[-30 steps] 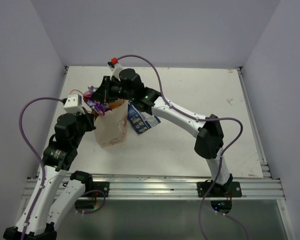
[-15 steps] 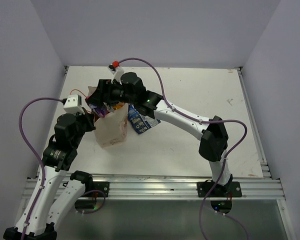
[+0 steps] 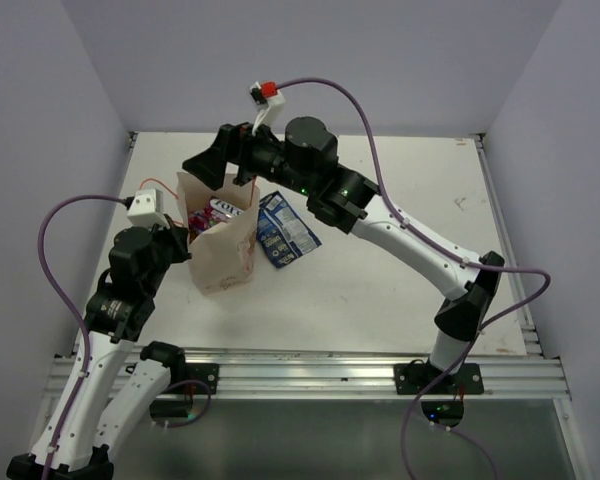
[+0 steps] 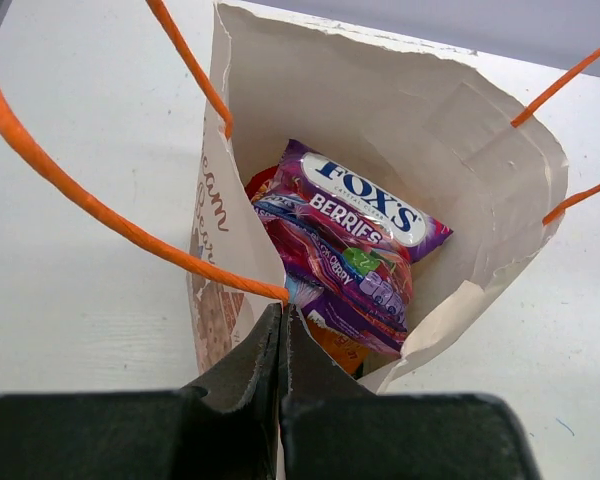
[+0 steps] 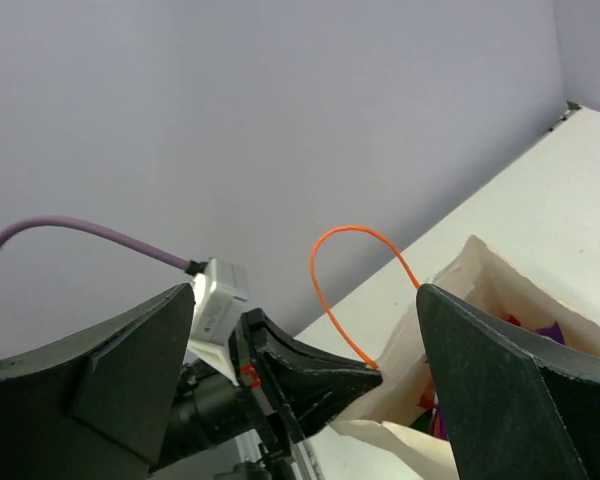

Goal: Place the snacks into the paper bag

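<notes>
Two pincers are mine, and both are at the paper bag (image 3: 225,262). My left pincer (image 4: 281,318) is pressed together on the near rim of the bag, with the paper caught between its two dark fingers (image 4: 242,375), just where one orange string handle (image 4: 130,235) meets the edge. The bag stands upright on the white table (image 3: 520,220) towards its left side, mouth open to the ceiling.

From my left wrist I look into it at a slant. One purple-pink packet (image 4: 352,255), printed FOX'S BERRIES, lies tilted on top of the contents. A sliver of a red packet (image 4: 259,183) shows behind its upper left corner, and a corner of an orange packet (image 4: 332,345) peeks out beneath its lower end. I cannot tell whether anything more lies under them.

My right pincer (image 5: 306,292) is spread wide and holds nothing. It hangs above the far rim of the bag, apart from the paper. Between its fingers (image 5: 110,365), my right wrist view takes in the lilac wall (image 5: 280,110), a loop of orange handle, the pale top edge of the bag and my left pincer gripping it.

One blue packet (image 3: 285,230) is outside the bag. It lies flat on the table just beside the bag's right side, below my right arm, and neither pincer touches it. Its printed face is up, but the print is too small to read from above.
</notes>
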You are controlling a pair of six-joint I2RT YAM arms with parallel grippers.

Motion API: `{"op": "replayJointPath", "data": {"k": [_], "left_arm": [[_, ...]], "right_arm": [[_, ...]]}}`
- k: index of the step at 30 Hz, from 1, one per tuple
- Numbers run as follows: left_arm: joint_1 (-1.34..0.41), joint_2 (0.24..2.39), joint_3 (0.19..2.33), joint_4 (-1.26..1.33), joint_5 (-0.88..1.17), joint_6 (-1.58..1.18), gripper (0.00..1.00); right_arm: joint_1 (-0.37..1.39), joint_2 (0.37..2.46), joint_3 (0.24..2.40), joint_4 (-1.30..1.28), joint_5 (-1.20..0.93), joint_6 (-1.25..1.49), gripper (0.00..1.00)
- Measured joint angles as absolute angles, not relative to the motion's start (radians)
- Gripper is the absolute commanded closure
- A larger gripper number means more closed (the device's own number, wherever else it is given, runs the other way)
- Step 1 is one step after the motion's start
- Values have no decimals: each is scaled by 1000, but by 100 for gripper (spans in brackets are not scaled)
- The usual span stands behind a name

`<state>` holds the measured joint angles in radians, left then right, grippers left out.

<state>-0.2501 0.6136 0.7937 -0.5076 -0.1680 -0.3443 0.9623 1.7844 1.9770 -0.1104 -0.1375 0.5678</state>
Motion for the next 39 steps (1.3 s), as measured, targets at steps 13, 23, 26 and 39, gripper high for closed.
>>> {"op": "replayJointPath", "data": {"k": [13,23,26,39], "left_arm": [[-250,615,794,-506,-168,-344,100],[-250,615,794,-506,-169,-344,100],[-250,615,794,-506,-170,-343,100],[-250,622,794,-506,-171,-329,100]], "right_arm": [[966,1535,1355,-167,265,477,2],[933,1773,1246,-130,372,464,3],[907,1900,1322,-105,362,454,4],[849,2173,1575,-114,330,411,8]]}}
